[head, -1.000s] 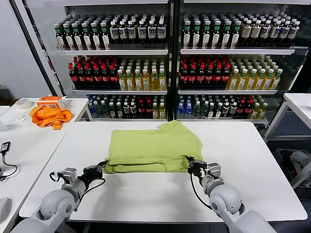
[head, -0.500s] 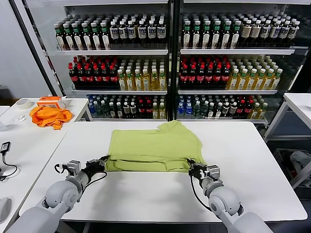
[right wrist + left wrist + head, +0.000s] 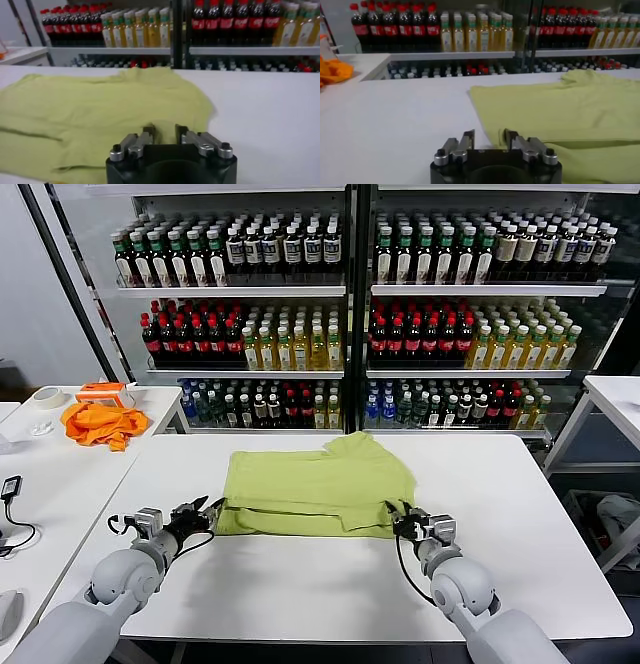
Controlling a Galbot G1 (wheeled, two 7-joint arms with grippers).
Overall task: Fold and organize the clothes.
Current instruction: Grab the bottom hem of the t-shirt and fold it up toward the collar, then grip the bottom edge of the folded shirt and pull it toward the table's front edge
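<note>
The lime T-shirt (image 3: 315, 484) lies flat on the white table (image 3: 300, 584), folded into a rough rectangle with a narrow folded band along its near edge. My left gripper (image 3: 212, 508) is open at the shirt's near left corner; in the left wrist view (image 3: 489, 139) one finger sits at the shirt's (image 3: 560, 105) edge and nothing is held. My right gripper (image 3: 396, 517) is open at the near right corner; in the right wrist view (image 3: 164, 131) its fingers hover over the shirt (image 3: 90, 105) without gripping it.
A bright orange cloth (image 3: 100, 424) and a tape roll (image 3: 47, 396) lie on the side table at the left, with a black device (image 3: 10, 486) nearer. Bottle shelves (image 3: 350, 314) stand behind the table. Another white table (image 3: 615, 399) is at the right.
Both grippers have let go of the shirt's near edge and opened. The left gripper has drawn back slightly to the left. The folded band now lies flat.
</note>
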